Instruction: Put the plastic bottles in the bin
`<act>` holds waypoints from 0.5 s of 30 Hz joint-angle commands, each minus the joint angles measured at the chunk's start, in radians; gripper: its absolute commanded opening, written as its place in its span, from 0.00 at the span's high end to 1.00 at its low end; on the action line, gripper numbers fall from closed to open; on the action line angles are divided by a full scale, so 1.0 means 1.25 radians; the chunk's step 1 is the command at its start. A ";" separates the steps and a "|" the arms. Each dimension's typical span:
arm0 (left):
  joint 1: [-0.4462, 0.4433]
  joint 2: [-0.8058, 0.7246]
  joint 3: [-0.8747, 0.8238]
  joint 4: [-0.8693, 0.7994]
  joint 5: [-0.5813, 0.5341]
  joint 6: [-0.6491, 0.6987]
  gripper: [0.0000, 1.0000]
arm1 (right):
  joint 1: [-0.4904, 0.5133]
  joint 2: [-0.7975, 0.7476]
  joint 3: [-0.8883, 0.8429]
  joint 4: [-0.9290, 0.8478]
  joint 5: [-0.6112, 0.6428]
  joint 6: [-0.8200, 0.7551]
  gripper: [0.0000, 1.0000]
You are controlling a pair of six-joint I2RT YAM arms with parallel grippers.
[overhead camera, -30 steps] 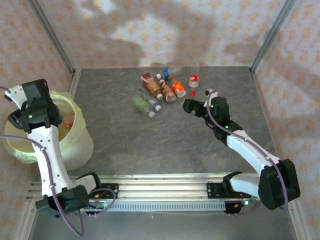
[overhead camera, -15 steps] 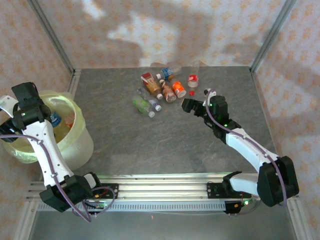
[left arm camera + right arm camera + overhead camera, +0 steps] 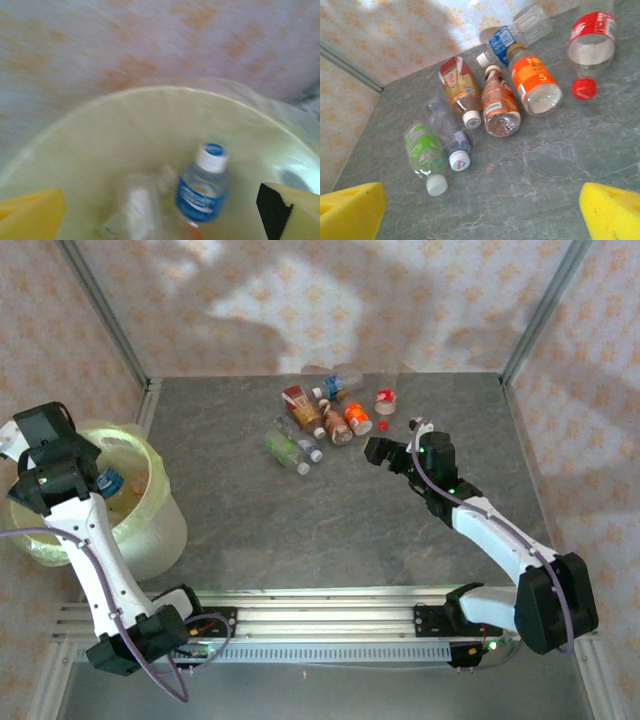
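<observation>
The left gripper (image 3: pixel 160 212), yellow foam pads (image 3: pixel 30 215) spread wide and empty, hangs over the large round pale bin (image 3: pixel 150 92) lined with a yellow-green bag. A clear blue-labelled plastic bottle (image 3: pixel 202 192) sits inside. The right gripper (image 3: pixel 481 210), jaws also apart and empty, faces a green-labelled bottle (image 3: pixel 422 150), an orange-labelled bottle (image 3: pixel 532 75) and others clustered on the grey table (image 3: pixel 545 165).

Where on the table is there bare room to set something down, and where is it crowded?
Bare: the wide middle of the table, bordered by the bin, the rail and the right arm; also the far-left corner between bin and bottles. Crowded: far centre, where the bottles lie bunched near the back wall.
</observation>
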 commanded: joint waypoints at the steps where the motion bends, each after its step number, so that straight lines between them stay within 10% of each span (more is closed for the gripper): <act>1: -0.041 -0.034 -0.017 0.041 0.191 -0.059 0.01 | 0.004 -0.048 -0.008 -0.028 0.082 0.011 0.01; 15: -0.475 0.055 0.099 0.211 0.292 -0.205 0.01 | 0.003 -0.081 -0.048 -0.028 0.157 0.017 0.01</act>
